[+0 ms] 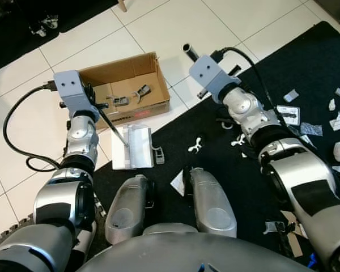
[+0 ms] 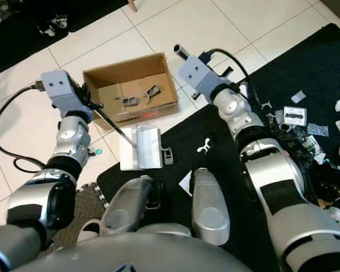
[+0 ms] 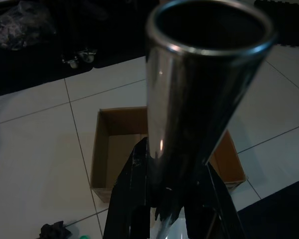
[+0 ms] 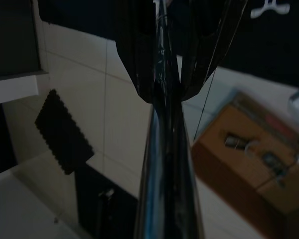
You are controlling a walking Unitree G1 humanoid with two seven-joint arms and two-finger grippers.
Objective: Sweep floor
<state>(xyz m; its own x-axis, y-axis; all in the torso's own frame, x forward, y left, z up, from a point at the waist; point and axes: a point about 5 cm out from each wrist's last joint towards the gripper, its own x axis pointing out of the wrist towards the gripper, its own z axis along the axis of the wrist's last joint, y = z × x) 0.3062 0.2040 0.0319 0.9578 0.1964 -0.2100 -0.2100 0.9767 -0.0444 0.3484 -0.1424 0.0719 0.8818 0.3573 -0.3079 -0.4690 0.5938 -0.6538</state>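
Left hand [image 1: 96, 105] grips the dustpan [image 1: 133, 147] handle; right hand [image 2: 229, 72] grips a broom pole [image 2: 181, 52].

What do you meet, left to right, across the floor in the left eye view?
Black cable loop → cardboard box → white clip on the black mat → scattered white scraps.

This looks like a room in a home with a messy floor. The floor [image 1: 158, 28] has big white tiles. A black rug [image 1: 306, 68] covers it from about 2 o'clock round to 6 o'clock. Small white scraps [image 1: 338, 121] and bits of rubbish lie on the rug at 3 o'clock. An open cardboard box [image 1: 124, 85] sits on the tiles at 11 o'clock. A wooden furniture leg [image 1: 122, 5] stands at 12 o'clock.
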